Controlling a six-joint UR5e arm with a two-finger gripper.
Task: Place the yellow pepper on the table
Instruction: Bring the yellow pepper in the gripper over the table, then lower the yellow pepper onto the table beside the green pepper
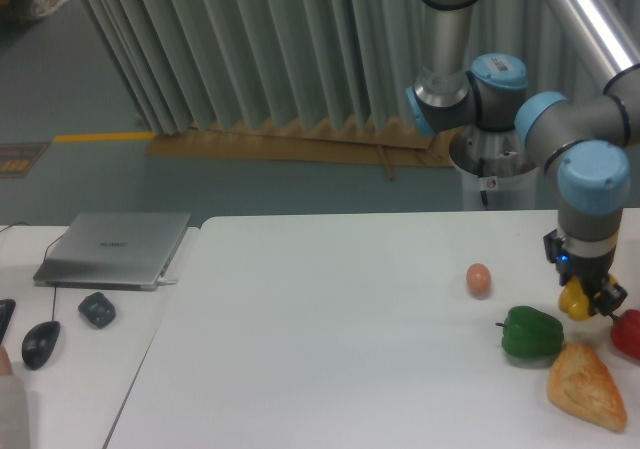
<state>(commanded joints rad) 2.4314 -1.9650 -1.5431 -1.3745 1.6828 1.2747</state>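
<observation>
The small glossy yellow pepper point(575, 301) is at the right, with the white table point(330, 329) showing around it. My gripper point(582, 295) points straight down and is shut on it, its dark fingers either side of the fruit. It is between the green pepper point(531, 332) and the red pepper point(627, 334). I cannot tell whether the yellow pepper touches the tabletop.
A brown egg point(479, 279) lies left of the gripper. A pastry point(586, 386) sits at the front right. On the adjoining desk are a grey laptop point(115, 249), a dark mouse point(41, 343) and a small dark object point(96, 309). The arm's base point(495, 164) stands behind the table.
</observation>
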